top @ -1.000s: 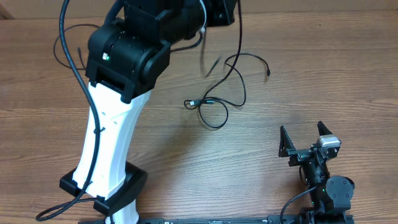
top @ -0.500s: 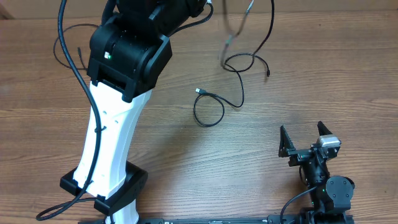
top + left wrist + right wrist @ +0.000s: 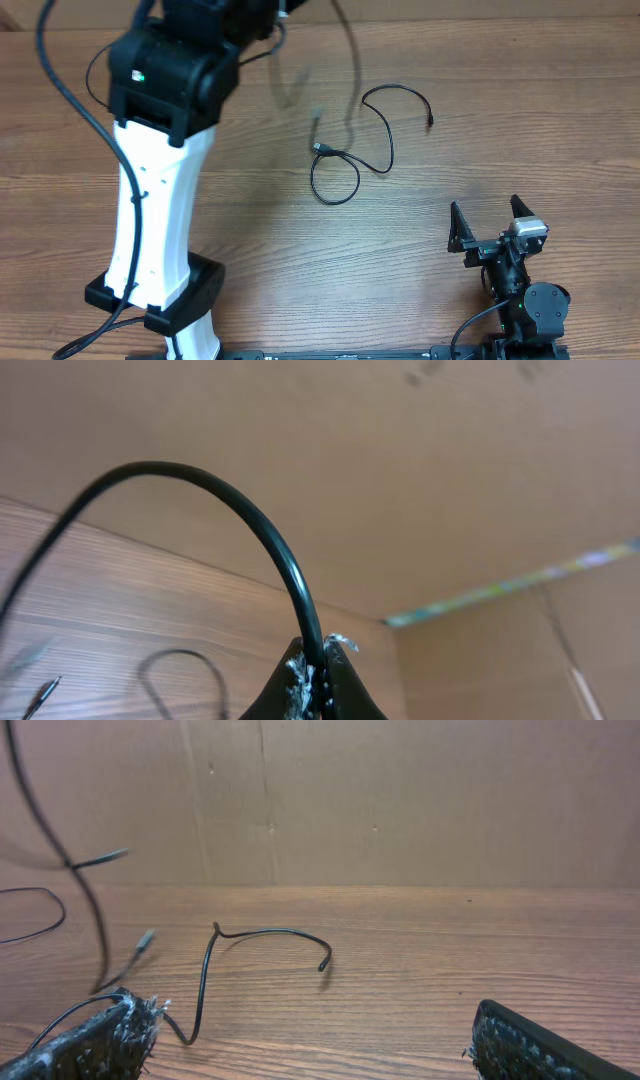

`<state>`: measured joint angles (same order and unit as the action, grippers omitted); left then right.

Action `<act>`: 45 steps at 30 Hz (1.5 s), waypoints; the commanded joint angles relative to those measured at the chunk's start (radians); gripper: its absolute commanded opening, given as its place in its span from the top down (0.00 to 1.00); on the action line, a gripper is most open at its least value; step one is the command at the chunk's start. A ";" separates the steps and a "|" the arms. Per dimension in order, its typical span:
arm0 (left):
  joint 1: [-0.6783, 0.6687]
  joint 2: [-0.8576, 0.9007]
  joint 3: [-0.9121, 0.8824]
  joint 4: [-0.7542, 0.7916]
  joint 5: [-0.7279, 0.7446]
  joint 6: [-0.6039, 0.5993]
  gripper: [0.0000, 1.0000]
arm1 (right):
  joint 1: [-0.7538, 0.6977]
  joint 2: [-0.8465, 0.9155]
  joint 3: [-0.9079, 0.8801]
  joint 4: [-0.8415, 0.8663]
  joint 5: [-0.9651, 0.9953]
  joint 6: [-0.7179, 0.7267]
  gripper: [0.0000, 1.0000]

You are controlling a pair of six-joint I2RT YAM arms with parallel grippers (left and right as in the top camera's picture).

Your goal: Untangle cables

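My left gripper [image 3: 322, 658] is shut on one black cable [image 3: 215, 485], which arcs up from the jaws. It is raised at the far edge of the table. In the overhead view this held cable [image 3: 352, 50] hangs blurred from the top edge. A second black cable [image 3: 336, 183] lies on the table in a loop, with a plug at its left end and a curl to its right; it also shows in the right wrist view [image 3: 262, 932]. My right gripper [image 3: 490, 228] is open and empty near the front right, well apart from the cables.
The left arm's white and black body [image 3: 160, 200] stands over the left part of the wooden table [image 3: 480, 150]. Another thin cable [image 3: 35, 925] lies far left in the right wrist view. A cardboard wall [image 3: 400, 790] rises behind the table.
The left arm has swung left and carried its cable away from the one on the table. That cable has settled into a loop. The right arm has not moved.
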<state>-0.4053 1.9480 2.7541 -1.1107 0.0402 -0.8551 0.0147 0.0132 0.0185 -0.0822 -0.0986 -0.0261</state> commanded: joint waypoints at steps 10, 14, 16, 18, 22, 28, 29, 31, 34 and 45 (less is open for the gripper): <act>0.184 -0.064 0.011 -0.007 -0.018 0.041 0.96 | -0.002 -0.002 -0.010 0.005 0.005 -0.005 0.00; 0.225 -0.084 0.011 -0.098 -0.035 0.088 0.96 | -0.002 -0.002 -0.010 0.005 0.005 -0.005 0.00; 0.246 -0.086 0.011 -0.228 -0.100 0.142 0.96 | -0.002 -0.002 -0.010 0.005 0.005 -0.005 0.00; 0.254 -0.085 0.011 -0.336 -0.144 0.161 0.96 | -0.002 -0.002 -0.010 0.005 0.005 -0.005 0.00; 0.255 -0.083 0.010 -0.492 -0.178 0.161 0.96 | -0.002 -0.002 -0.010 0.005 0.005 -0.005 0.00; 0.254 -0.083 0.008 -0.579 -0.140 0.306 0.96 | -0.002 -0.002 -0.010 0.005 0.005 -0.005 0.00; 0.254 -0.083 0.008 -0.579 -0.140 0.319 0.96 | -0.002 -0.002 -0.010 0.005 0.005 -0.005 0.00; 0.254 -0.083 0.003 -0.579 -0.140 0.322 0.96 | -0.002 -0.002 -0.010 0.005 0.005 -0.005 0.00; 0.249 -0.083 -0.006 -0.579 -0.088 0.367 0.96 | -0.002 -0.002 -0.010 0.005 0.005 -0.005 0.00; 0.248 -0.083 -0.100 -0.579 -0.033 0.386 0.96 | -0.002 -0.002 -0.010 0.005 0.005 -0.005 0.00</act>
<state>-0.1555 1.8790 2.6907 -1.6882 -0.0223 -0.4934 0.0147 0.0132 0.0185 -0.0811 -0.0990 -0.0257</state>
